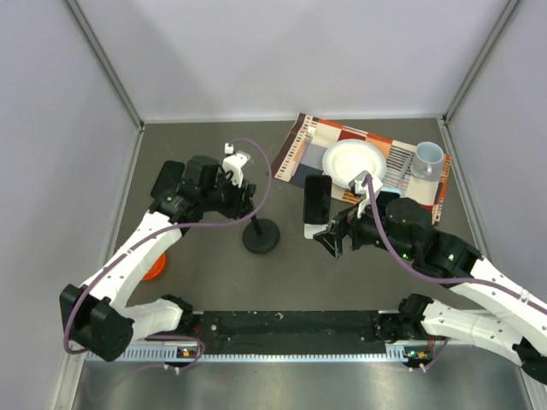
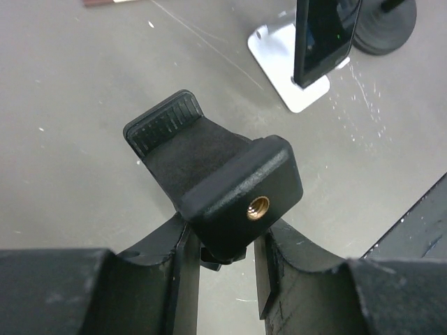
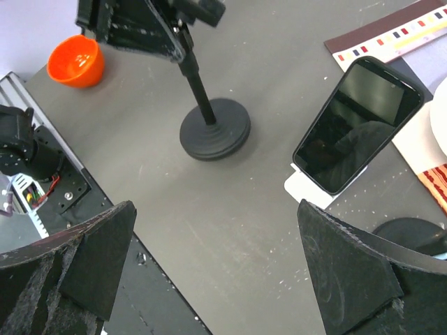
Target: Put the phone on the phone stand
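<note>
The black phone [image 1: 318, 196] leans upright on the small white phone stand [image 1: 313, 229] at mid-table. It also shows in the right wrist view [image 3: 360, 125] on the stand's white base [image 3: 307, 190], and in the left wrist view [image 2: 325, 35] on the stand [image 2: 286, 66]. My right gripper [image 1: 333, 235] is open and empty just in front of the stand, its fingers [image 3: 342, 265] wide apart over bare table. My left gripper [image 1: 229, 184] is shut on the black clamp head [image 2: 230, 181] atop a black pole.
The black pole's round base [image 1: 261, 236] stands left of the phone stand. An orange bowl [image 1: 154, 266] sits near the left arm. A patterned placemat [image 1: 385, 141] at the back right carries a white plate [image 1: 355, 164] and a mug [image 1: 427, 158].
</note>
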